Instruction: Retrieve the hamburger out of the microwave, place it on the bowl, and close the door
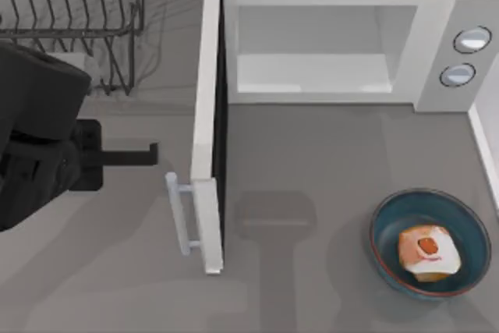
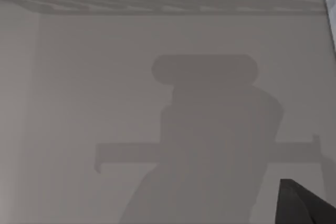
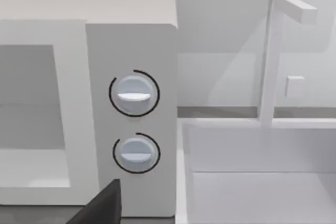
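Hamburger [image 1: 427,250], one only, sat inside the single bowl [image 1: 387,228], about in the middle of it. One microwave [image 1: 335,1] stood at the back of the counter [image 1: 312,154], its cavity bare and pale, with two round knobs on its side panel, one [image 1: 472,39] above the other [image 1: 458,74]; the right wrist view showed the same pair stacked. The one door [image 1: 209,130] stood swung fully out, edge-on from the microwave's front, its free end reaching well forward, and one pale bar handle [image 1: 181,212] stuck out on the face turned away from the bowl. Between door and bowl lay a broad bare stretch of counter. One wire rack [image 1: 74,13] stood behind and beside the door's hinge end. The left gripper [image 1: 144,154] hovered just outside the door, level with its middle, a small gap short of the panel and above the handle; its fingers held nothing, though how far they were parted could not be told. A white sink [image 3: 252,177] with one faucet [image 3: 273,56] adjoined the microwave's knob side.
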Available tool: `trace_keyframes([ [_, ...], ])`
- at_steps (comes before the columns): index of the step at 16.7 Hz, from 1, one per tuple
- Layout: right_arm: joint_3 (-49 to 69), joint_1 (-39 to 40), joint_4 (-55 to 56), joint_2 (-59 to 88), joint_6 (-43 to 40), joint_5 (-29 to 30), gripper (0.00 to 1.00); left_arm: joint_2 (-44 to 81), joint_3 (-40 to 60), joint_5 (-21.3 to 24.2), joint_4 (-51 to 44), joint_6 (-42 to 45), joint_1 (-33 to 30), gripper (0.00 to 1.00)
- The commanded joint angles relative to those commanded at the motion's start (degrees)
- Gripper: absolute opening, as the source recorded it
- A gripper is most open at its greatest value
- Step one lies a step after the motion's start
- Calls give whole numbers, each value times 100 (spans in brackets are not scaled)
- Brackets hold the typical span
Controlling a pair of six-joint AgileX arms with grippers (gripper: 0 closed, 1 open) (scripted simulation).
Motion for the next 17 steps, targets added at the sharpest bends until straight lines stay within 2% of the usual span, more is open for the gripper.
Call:
trace_keyframes([
  [8, 0, 0, 0, 0, 0, 0, 100, 138, -157, 0, 215, -22, -1, 0],
  [17, 0, 0, 0, 0, 0, 0, 100, 875, -1754, 11, 2647, 6, 4, 0],
])
